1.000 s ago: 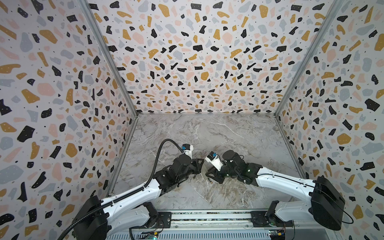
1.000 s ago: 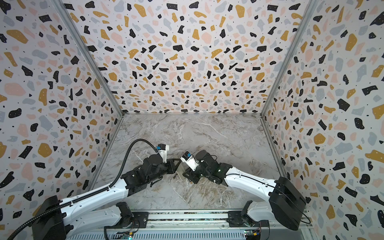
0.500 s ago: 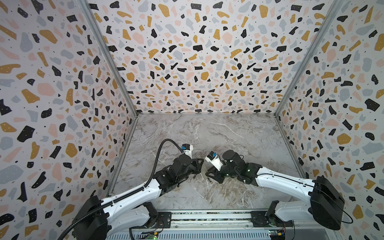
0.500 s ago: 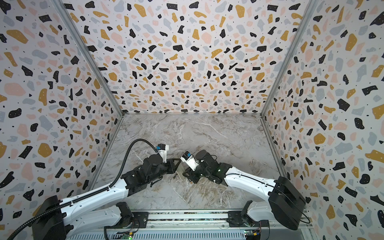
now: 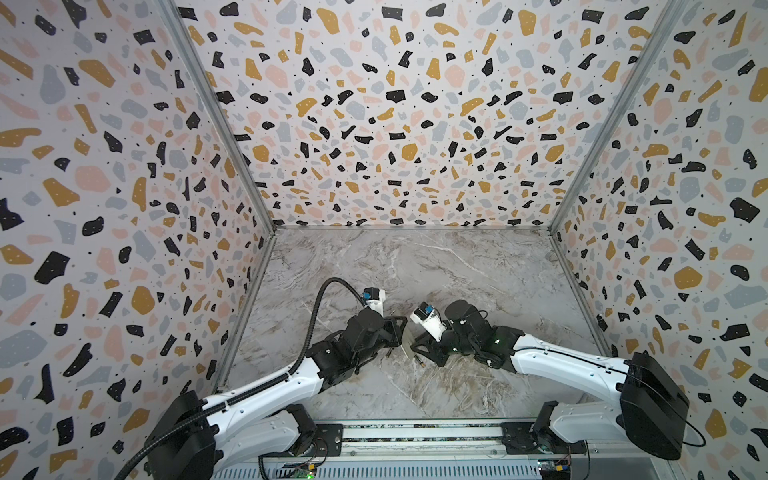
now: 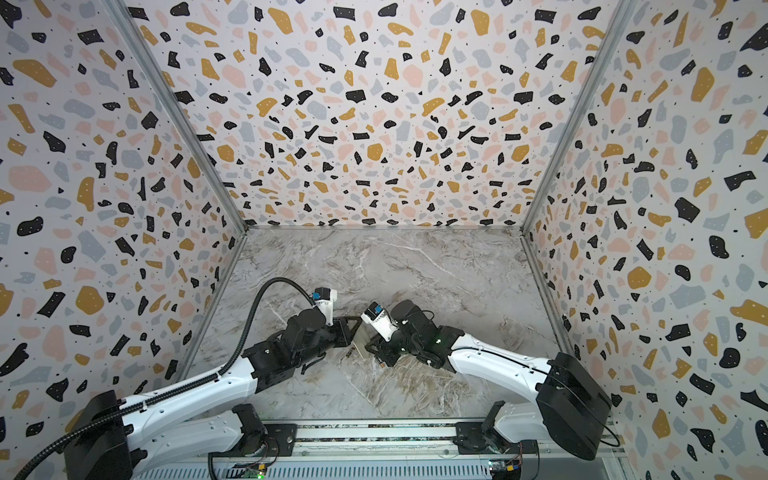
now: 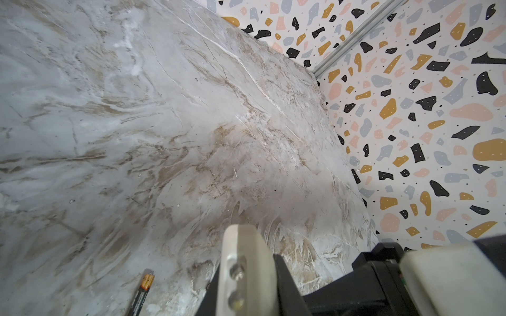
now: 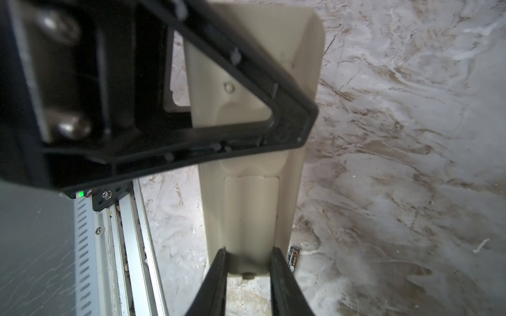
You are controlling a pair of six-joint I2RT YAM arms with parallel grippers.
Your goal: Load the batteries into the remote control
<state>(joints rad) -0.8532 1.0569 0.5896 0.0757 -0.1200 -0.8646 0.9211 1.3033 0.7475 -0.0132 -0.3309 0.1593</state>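
Both left tool (image 5: pixel 400 332) and right tool (image 8: pixel 247 262) clamp the remote control (image 8: pixel 254 208); print on one battery (image 7: pixel 143 290) is unreadable.

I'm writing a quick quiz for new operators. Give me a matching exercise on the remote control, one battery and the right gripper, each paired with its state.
Things:
1. remote control
2. battery
3. right gripper

States:
A. lying loose on the table
B. shut on the remote control's end
C. cream-coloured, held by both grippers

Pairs: 1-C, 2-A, 3-B
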